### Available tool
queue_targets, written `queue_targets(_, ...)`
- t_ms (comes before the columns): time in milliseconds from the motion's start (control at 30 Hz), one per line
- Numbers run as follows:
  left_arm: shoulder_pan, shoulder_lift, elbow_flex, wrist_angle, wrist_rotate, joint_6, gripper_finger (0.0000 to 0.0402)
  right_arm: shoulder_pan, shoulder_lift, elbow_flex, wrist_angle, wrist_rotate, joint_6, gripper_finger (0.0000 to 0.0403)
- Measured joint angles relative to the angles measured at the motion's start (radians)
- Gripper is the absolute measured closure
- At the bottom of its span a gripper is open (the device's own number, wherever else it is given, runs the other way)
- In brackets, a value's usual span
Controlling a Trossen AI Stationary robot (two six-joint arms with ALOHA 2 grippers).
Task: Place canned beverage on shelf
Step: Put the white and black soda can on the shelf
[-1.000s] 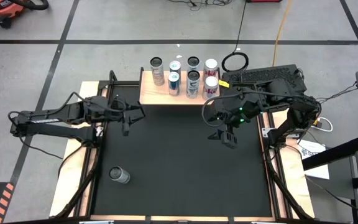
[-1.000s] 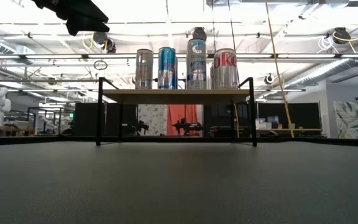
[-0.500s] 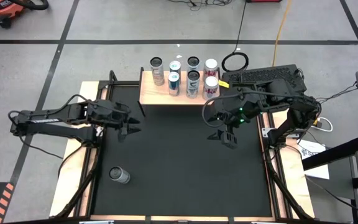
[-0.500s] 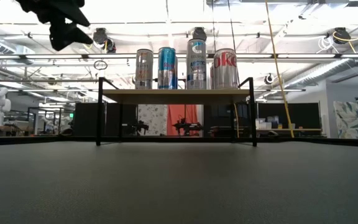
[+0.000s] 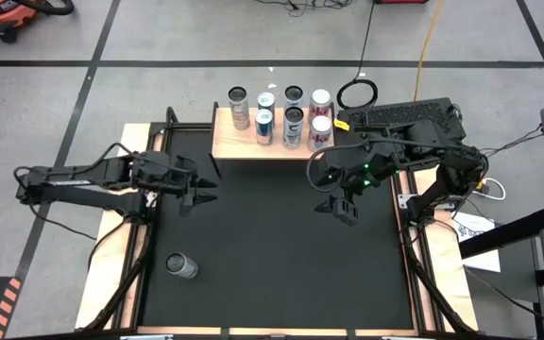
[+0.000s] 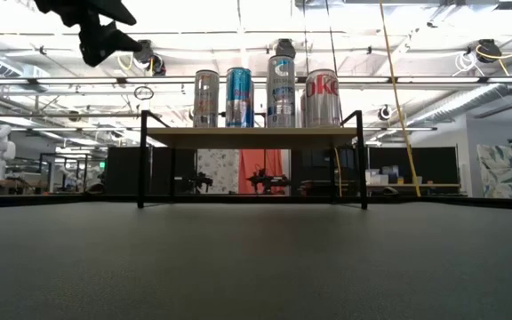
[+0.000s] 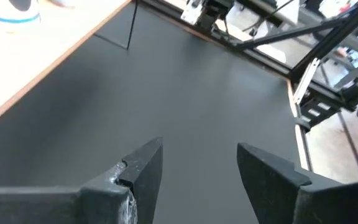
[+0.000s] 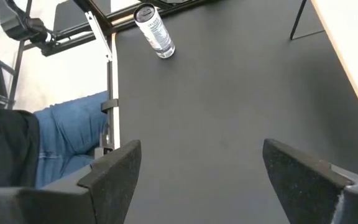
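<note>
Since the earlier frames the left tool [image 5: 203,192] has pulled back from the shelf [image 5: 223,142] toward the worktop's front and turned a little; the right tool [image 5: 344,210] has hardly shifted, and the cans haven't moved.

Left tool: empty, fingers [image 7: 143,168] parted to a medium gap, over bare black mat w/ nothing between them. Right tool: empty too, spread wide, hovering over the mat near the right edge, just in front of the shelf's right end.

The shelf sits at the worktop's [image 5: 281,274] back edge, centre, and already carries a batch of upright cans [image 5: 293,121] in two rows. One loose can [image 5: 182,266] stands upright near the front-left corner, well apart from both tools; the right wrist view shows it too [image 8: 155,31], far off across the mat.

Handling, as a guess: thin aluminium, smooth, prob. slick under hard fingers; if full it has some heft, if empty it dents easily. Standing upright it may tip if nudged. Best hold looks like across the middle of the body, fingers square to its long axis, firm but not crushing, then keep it upright for the shelf.

Hard to make out: the loose can's label and whether it's full. From table level the can isn't visible at all, the front shelf row hides most of the back row, and only the left tool [image 6: 96,36] shows, at the top edge.
</note>
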State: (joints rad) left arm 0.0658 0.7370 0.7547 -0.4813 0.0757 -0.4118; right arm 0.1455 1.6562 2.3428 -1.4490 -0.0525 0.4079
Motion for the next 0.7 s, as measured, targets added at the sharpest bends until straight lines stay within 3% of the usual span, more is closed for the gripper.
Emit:
queue_targets(300,-0.001,0.089,0.000,0.005,0.163,0.052,0.0189,0.000,0.000,0.000,0.000,0.000,-0.003,0.0085)
queue_targets(700,-0.001,0.119,0.000,0.002,0.165,0.053,0.0189,0.000,0.000,0.000,0.000,0.000,-0.004,0.0085)
